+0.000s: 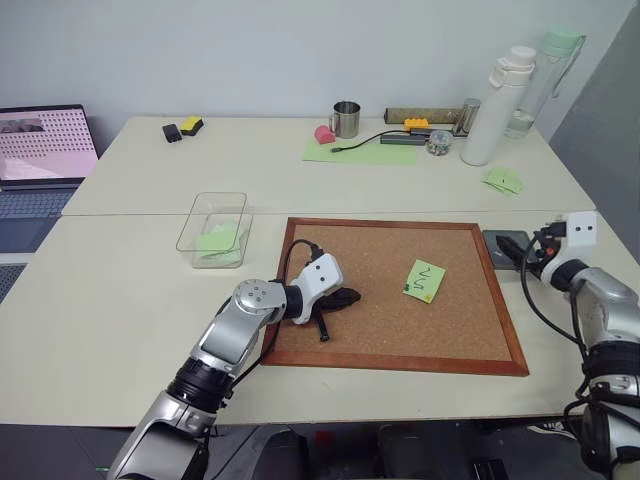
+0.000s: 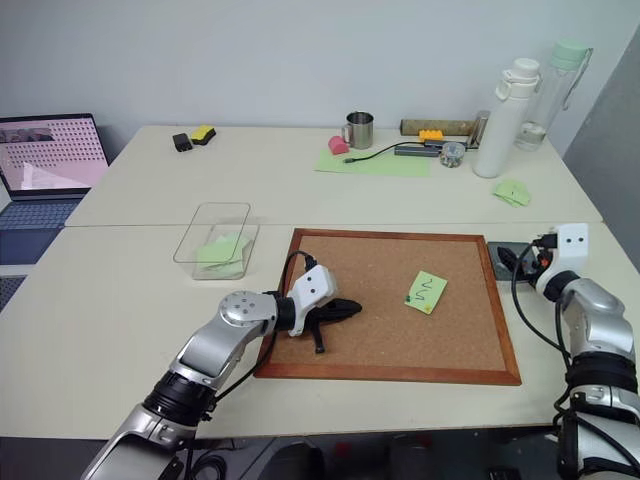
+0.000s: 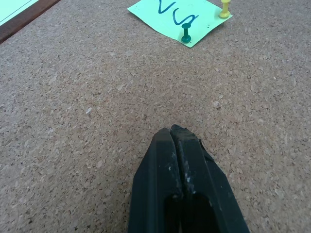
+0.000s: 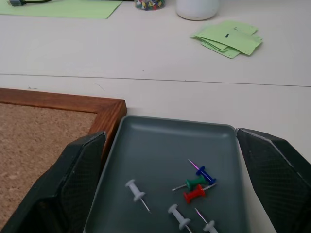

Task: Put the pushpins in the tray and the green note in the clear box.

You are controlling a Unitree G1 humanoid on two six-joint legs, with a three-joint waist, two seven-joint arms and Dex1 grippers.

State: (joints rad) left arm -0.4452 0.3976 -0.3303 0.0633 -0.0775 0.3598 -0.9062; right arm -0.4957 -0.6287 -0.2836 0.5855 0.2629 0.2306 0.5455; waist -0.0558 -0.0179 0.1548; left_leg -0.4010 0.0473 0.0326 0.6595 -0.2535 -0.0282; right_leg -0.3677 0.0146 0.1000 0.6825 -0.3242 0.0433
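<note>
Right gripper (image 4: 167, 179) spread wide over tray (image 4: 160, 145), loose pushpins (image 4: 192, 187) inside, left gripper (image 3: 177, 141) closed, empty, on corkboard (image 3: 97, 121) near pinned green note (image 3: 177, 17)

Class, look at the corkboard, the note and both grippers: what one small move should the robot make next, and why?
Probably the open right gripper should move toward the green pushpin. The green note is pinned to the corkboard by that pin and a yellow pushpin. The right gripper hangs open over the tray, where several pins already lie.

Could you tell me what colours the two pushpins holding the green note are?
One pushpin is dark green, the other yellow; the left wrist view shows them best.
</note>
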